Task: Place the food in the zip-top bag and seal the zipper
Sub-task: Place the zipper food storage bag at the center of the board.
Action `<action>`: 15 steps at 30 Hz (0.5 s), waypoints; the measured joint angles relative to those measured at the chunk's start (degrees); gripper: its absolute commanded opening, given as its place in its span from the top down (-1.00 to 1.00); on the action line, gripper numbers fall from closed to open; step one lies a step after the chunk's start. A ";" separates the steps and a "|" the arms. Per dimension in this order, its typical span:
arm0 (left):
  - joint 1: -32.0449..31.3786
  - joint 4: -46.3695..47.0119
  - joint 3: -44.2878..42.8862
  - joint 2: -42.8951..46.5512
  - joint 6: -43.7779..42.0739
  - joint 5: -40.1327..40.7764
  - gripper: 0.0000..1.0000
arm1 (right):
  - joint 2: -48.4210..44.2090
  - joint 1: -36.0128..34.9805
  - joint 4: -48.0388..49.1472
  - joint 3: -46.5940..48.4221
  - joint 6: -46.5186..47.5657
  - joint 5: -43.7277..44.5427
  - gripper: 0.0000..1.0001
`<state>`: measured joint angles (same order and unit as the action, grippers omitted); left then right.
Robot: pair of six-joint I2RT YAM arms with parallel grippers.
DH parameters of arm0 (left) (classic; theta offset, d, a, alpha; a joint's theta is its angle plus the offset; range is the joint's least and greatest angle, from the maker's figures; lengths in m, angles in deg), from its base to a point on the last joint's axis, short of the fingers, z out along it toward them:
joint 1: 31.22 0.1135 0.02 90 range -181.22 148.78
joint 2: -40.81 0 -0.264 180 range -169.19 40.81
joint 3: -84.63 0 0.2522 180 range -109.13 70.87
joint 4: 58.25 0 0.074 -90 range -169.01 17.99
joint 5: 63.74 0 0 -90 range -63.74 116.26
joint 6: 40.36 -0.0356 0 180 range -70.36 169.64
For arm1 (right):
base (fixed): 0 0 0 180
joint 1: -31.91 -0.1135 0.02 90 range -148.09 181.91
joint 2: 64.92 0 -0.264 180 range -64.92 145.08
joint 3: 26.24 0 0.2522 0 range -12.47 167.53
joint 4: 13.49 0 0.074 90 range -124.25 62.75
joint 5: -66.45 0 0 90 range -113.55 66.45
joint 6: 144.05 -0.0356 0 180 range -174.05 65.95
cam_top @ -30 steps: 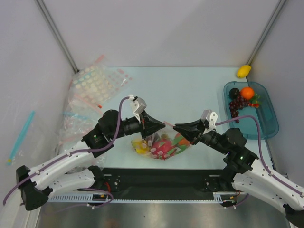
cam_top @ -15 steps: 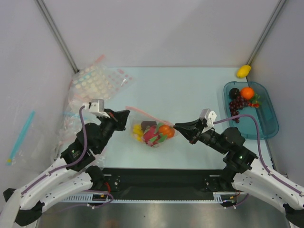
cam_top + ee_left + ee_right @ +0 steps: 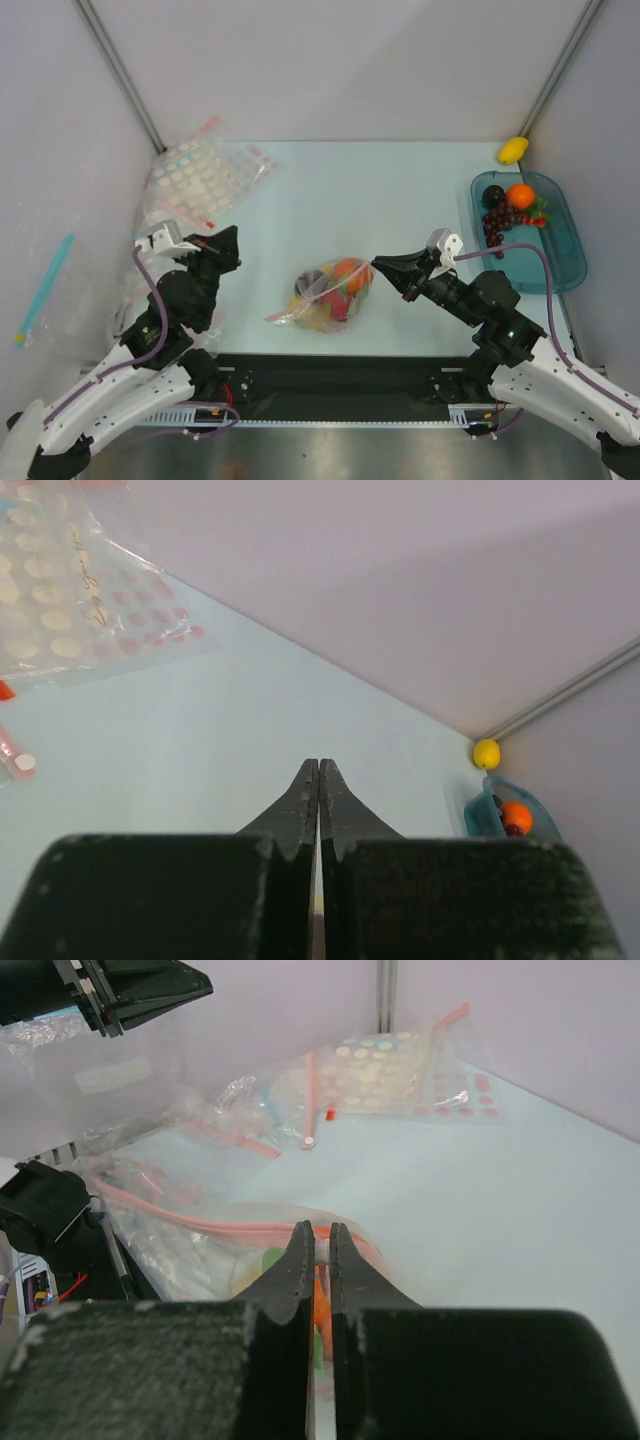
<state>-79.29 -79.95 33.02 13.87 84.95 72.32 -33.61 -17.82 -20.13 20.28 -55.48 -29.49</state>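
Crinkly zip-top bag (image 3: 322,300) bulges with fruit (image 3: 347,273), right gripper (image 3: 378,266) pinching its zipper (image 3: 190,1222), left gripper (image 3: 232,238) closed, empty.

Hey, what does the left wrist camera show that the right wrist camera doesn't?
Only left wrist: the teal tray holding an orange fruit, and a yellow fruit. Only right wrist: the filled zip-top bag, its zipper pinched in the right pincer. Both: the table and spare dotted bags.
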 measured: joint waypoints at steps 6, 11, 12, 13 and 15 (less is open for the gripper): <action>0.00 3.54 0.00 -5.77 -2.91 -5.20 0.66 | -0.68 0.07 0.00 -0.09 -0.04 1.66 0.87; 0.00 4.74 -0.24 -8.85 -4.98 -9.35 0.19 | 0.37 0.13 0.02 -0.07 -0.87 7.65 0.09; 0.00 4.85 -0.57 -9.79 -5.38 -10.23 0.11 | 0.79 0.24 0.09 -0.04 -1.73 9.84 -0.17; 0.00 4.87 -1.01 -10.86 -5.60 -10.95 0.07 | 1.29 0.37 0.02 0.07 -2.21 12.31 -0.58; 0.00 4.85 -2.16 -13.00 -5.97 -12.61 0.00 | 2.08 0.61 -0.02 0.31 -3.72 17.64 -0.81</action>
<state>-79.29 -75.10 30.86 0.87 78.98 59.71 -31.53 -17.21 -20.15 20.58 -59.20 -11.85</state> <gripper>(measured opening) 0.467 0.787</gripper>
